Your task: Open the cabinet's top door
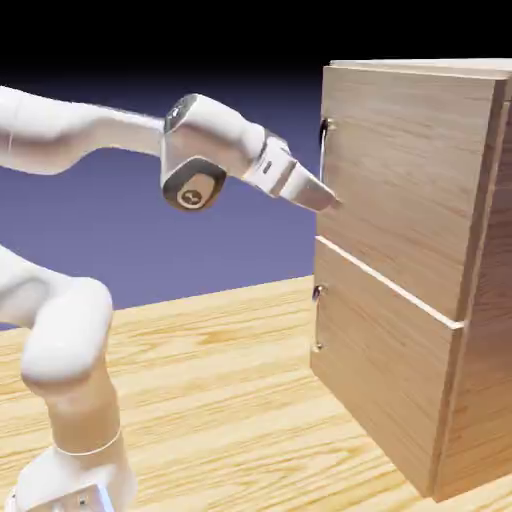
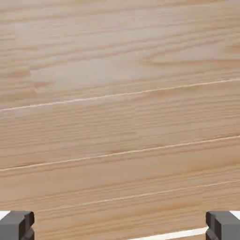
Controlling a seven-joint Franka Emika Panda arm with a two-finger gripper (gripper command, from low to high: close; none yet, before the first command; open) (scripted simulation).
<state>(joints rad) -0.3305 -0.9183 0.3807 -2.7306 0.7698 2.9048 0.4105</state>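
The cabinet (image 1: 485, 340) stands at the right of the exterior view, a tall light-brown wood-grain box. Its top door (image 1: 410, 170) is shut, and a slim silver handle (image 1: 325, 133) shows at its left edge. My gripper (image 1: 331, 203) has its tips at the door's lower left, below the handle and just above the seam between the two doors. In the hand view light wood grain fills the picture. Both grey fingertips (image 2: 17, 225) sit far apart at the bottom corners, so the gripper (image 2: 120, 228) is open with nothing between its fingers.
The lower door (image 1: 385, 380) carries one slim upright handle on its left edge. The cabinet rests on a wooden plank table (image 1: 220, 400). My white arm (image 1: 70, 350) rises from the lower left.
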